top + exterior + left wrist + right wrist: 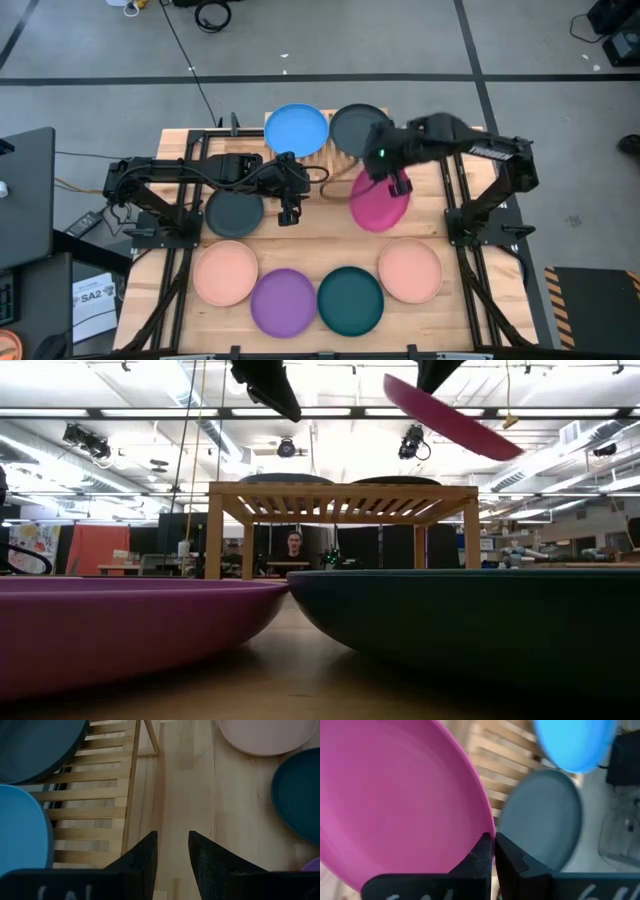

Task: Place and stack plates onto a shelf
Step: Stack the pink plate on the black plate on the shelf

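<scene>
Beside the shelf (335, 160) edge, right hand (398, 187) pinches magenta plate (378, 203) aloft.

Plank table (300, 250) bearing slatted shelf (322, 160), charcoal plate (233, 212), two peach, purple, teal plates

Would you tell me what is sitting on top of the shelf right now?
Two plates rest on the shelf: the blue plate and a charcoal plate beside it. The right gripper holds the magenta plate tilted nearby. Slats under both plates are hidden.

Overhead and table-level cameras share the shelf (340, 158).
</scene>
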